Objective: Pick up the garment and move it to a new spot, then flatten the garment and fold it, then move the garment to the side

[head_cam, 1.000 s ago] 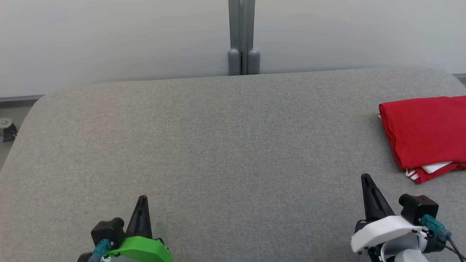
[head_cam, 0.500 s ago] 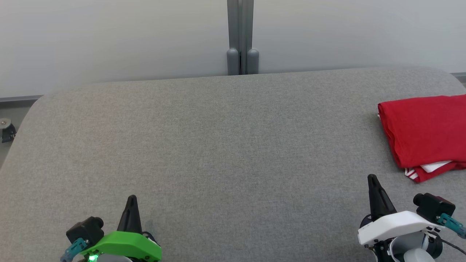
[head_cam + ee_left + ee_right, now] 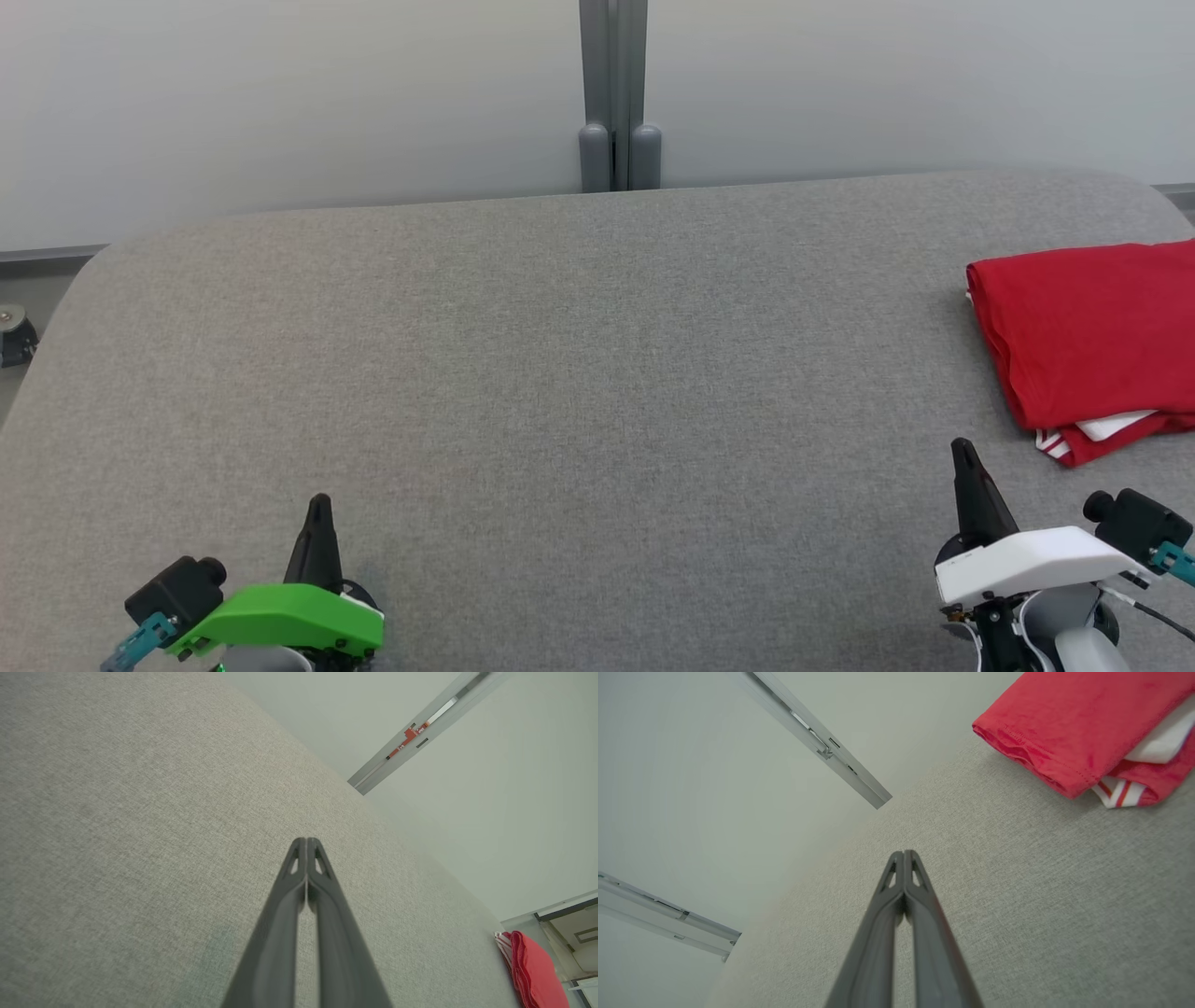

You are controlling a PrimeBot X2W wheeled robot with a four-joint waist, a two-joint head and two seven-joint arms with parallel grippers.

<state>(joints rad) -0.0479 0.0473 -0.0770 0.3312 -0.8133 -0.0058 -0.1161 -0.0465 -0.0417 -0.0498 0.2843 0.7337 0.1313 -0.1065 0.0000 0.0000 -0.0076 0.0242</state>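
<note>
The garment (image 3: 1083,345) lies folded at the right edge of the grey table (image 3: 560,373), bright red with a white, red-striped sleeve edge poking out at its near corner. In the right wrist view the garment (image 3: 1073,723) sits at the upper right, apart from the fingers. My left gripper (image 3: 319,504) is low at the near left, shut and empty. My right gripper (image 3: 962,450) is at the near right, a short way in front of the garment, shut and empty. In the wrist views the left gripper (image 3: 306,841) and right gripper (image 3: 904,853) show tips pressed together.
A pale wall with a grey vertical post (image 3: 613,93) stands behind the table's far edge. The table's rounded far corners drop off at left and right. A small dark fitting (image 3: 14,336) sits beyond the left edge.
Both arms have drawn back toward the near edge and outward, the left one further left and the right one further right. The garment has stayed put.
</note>
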